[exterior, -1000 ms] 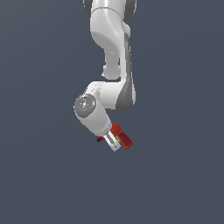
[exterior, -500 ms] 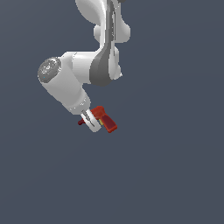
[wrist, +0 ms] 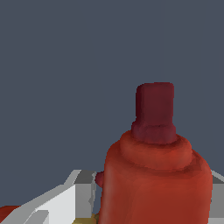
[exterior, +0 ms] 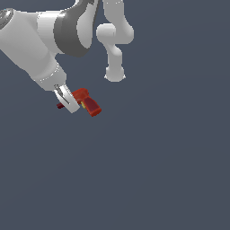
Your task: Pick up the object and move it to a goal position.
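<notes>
No text, label, brand, number or sign can be read anywhere.

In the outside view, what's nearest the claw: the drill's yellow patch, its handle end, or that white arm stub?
1. Yellow patch, just beside the gripper holding the drill.
2. Handle end, further to the exterior view's right.
3. White arm stub, up and right, farthest.

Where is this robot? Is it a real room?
Probably not a real room: it looks like a computer-made test scene. Everything around is one flat grey-blue backdrop, with no walls or furniture in view. There is only the smooth white arm, its pincer holding a red drill.
</notes>
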Controlling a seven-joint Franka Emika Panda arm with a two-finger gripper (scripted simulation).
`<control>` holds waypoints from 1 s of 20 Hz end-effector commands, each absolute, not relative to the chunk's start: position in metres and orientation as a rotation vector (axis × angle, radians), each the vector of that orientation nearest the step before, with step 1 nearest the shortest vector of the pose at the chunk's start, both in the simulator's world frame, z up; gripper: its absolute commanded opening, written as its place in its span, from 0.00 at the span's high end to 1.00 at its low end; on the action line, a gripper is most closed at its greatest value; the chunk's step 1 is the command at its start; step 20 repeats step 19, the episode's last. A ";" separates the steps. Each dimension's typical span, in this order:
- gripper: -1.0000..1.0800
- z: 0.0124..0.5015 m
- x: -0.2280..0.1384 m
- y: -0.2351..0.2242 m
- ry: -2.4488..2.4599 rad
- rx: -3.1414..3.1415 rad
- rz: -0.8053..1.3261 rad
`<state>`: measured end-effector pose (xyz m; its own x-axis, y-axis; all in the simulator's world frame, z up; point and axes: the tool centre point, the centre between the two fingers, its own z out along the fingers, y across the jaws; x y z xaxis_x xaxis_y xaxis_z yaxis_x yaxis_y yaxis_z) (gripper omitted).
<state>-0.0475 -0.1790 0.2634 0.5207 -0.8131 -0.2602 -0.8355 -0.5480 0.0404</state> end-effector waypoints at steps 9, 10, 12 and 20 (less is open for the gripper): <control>1.00 0.339 -0.078 -0.246 1.445 -2.664 0.376; 1.00 0.343 -0.079 -0.250 1.445 -2.664 0.376; 1.00 0.349 -0.081 -0.256 1.444 -2.665 0.376; 1.00 0.356 -0.082 -0.262 1.443 -2.666 0.375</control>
